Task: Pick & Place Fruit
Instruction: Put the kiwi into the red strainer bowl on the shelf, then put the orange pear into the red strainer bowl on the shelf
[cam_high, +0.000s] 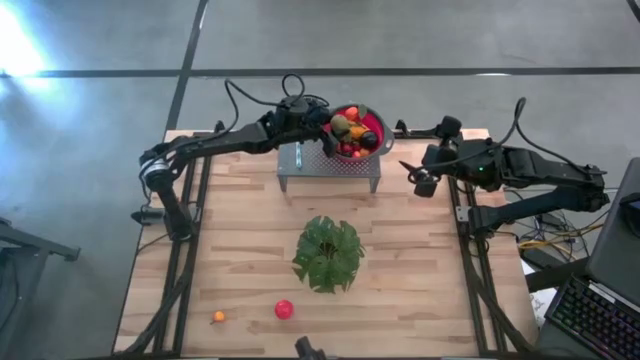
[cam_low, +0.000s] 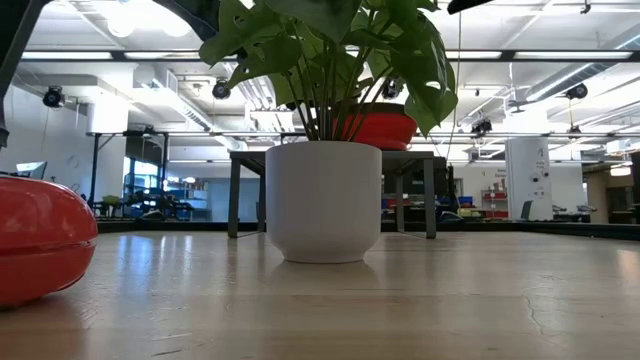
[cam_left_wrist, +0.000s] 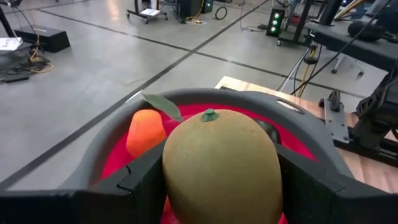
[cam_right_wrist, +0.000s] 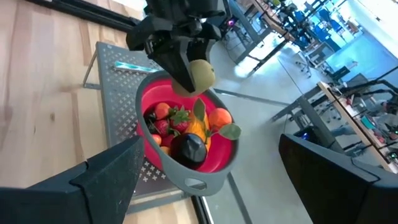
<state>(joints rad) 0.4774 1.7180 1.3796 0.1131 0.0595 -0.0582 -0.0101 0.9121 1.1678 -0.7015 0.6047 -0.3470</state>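
While small orange fruit (cam_high: 218, 317) and red fruit (cam_high: 284, 309) lie on table (cam_high: 420, 290) near front edge, well apart from either gripper, left gripper (cam_high: 322, 127) hangs over red colander bowl (cam_high: 374, 124), jaws pinching olive-green fruit (cam_left_wrist: 219, 165). Mixed fruit (cam_right_wrist: 183, 132) fills bowl just below jaws. Potted plant (cam_high: 328, 253) mid-table. Right gripper (cam_high: 410, 172) beside bowl's grey stand (cam_high: 330, 170), jaws spread, empty.

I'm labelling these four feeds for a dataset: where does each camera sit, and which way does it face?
High: overhead, straight down; both arms, left gripper over the red colander bowl.
Low: tabletop level, facing the white-potted green plant; no gripper visible.
Left wrist: looks past its fingers, clamped on an olive-green oval fruit.
Right wrist: own open fingers, facing the bowl.
Shared: both wrist views show that fruit.
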